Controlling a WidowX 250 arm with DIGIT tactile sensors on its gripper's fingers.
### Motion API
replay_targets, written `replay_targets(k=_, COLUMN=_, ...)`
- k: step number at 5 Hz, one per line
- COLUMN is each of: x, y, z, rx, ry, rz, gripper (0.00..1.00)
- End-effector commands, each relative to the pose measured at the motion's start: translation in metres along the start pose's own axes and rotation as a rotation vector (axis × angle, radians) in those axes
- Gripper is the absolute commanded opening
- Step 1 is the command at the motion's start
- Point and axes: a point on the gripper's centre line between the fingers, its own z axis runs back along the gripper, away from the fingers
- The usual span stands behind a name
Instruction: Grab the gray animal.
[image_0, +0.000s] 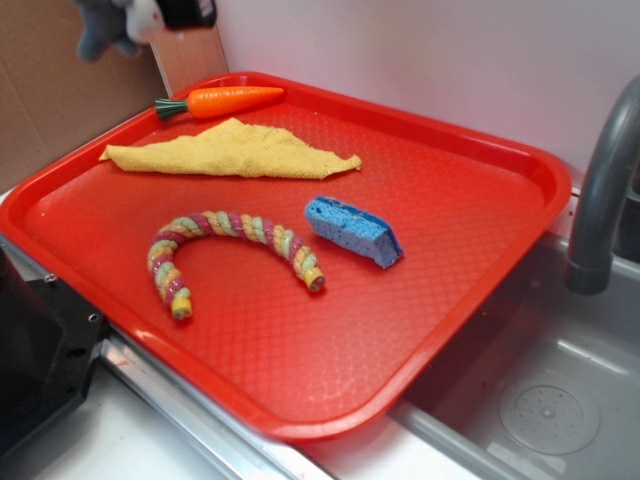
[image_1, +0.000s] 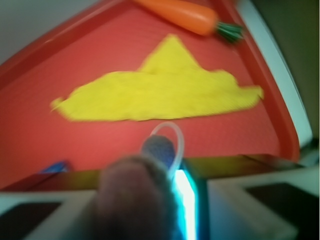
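Note:
The gray animal (image_0: 99, 31) is a small dark-gray plush hanging in the air at the top left corner of the exterior view, above the tray's far left corner. My gripper (image_0: 150, 14) is shut on it and is mostly cut off by the frame edge. In the wrist view the gray animal (image_1: 134, 192) fills the space between the jaws as a blurred gray mass. Its thin white loop (image_1: 176, 137) sticks out in front.
The red tray (image_0: 300, 432) carries an orange toy carrot (image_0: 235, 98), a yellow cloth (image_0: 230, 150), a curved striped rope toy (image_0: 230, 228) and a blue sponge (image_0: 355, 230). A gray faucet (image_0: 603, 180) and a sink (image_0: 545, 405) lie to the right. A black object (image_0: 35, 360) stands at the front left.

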Motion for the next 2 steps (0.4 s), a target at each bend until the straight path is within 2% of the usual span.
replay_targets(k=1, x=-0.0116, y=-0.0038, z=0.0469, rx=-0.073, ry=-0.129, rz=-0.010, gripper=0.00)
replay_targets(k=2, x=-0.0058, y=0.0000, z=0.0425, rx=-0.062, ry=-0.100, rz=0.013, gripper=0.00)
